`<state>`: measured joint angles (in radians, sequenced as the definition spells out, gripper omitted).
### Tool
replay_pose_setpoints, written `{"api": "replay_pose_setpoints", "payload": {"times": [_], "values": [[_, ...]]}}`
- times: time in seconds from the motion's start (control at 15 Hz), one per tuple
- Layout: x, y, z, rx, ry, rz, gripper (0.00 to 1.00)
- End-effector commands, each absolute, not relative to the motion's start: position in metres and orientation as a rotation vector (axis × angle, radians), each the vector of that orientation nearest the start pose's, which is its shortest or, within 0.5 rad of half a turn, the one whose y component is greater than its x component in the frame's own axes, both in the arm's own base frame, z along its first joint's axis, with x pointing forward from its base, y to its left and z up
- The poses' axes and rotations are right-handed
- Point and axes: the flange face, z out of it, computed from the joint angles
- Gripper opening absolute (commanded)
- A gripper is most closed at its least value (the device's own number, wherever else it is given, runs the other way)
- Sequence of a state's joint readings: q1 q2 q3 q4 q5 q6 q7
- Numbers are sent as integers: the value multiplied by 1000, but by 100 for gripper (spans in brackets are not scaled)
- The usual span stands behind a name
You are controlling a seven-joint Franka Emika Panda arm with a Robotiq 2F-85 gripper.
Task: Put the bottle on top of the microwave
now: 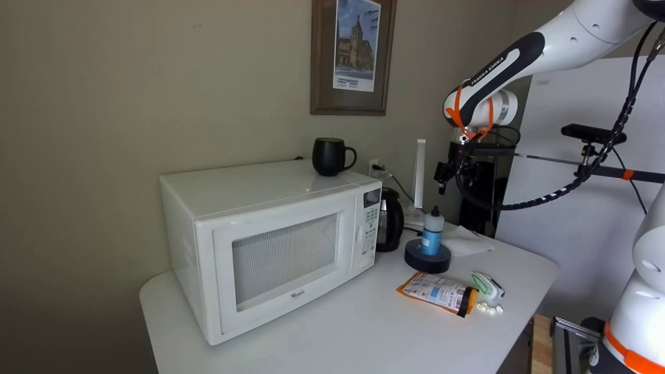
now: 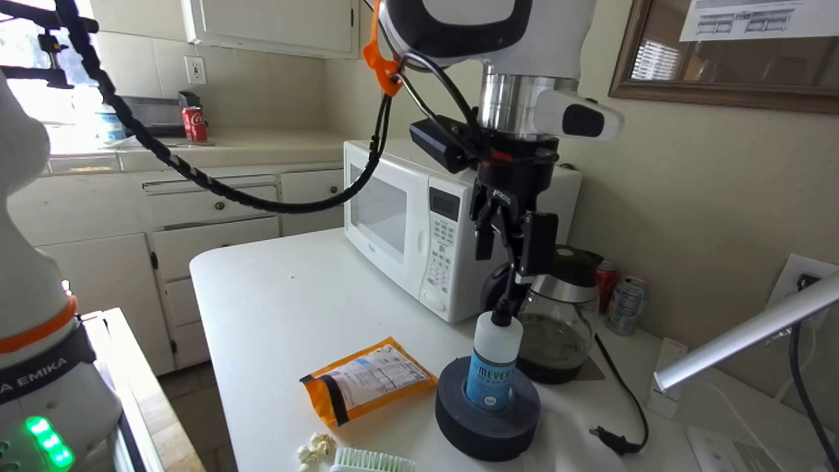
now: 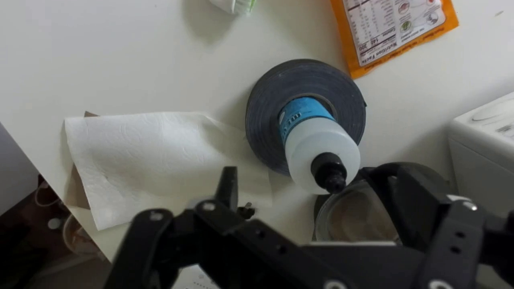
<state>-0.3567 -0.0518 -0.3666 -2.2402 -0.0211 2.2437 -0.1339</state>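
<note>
The bottle, with a light blue label, whitish shoulder and black cap, stands upright in the middle of a dark round roll in both exterior views. Its foot is hidden inside the roll. The white microwave stands beside it on the table and also shows in an exterior view; its corner shows in the wrist view. My gripper is above the bottle, apart from it, pointing down. In the wrist view its fingers are spread wide with nothing held, and the bottle lies just ahead of them.
A black mug sits on the microwave's top near its right back. A coffee pot stands between bottle and microwave. The dark roll, an orange packet, a brush, a paper towel and a pale upright bar are nearby.
</note>
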Motion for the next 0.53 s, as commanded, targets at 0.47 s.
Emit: {"api": "replay_pose_setpoints", "payload": {"times": [0.47], "values": [[434, -321, 333, -3142, 636, -105, 93]]}}
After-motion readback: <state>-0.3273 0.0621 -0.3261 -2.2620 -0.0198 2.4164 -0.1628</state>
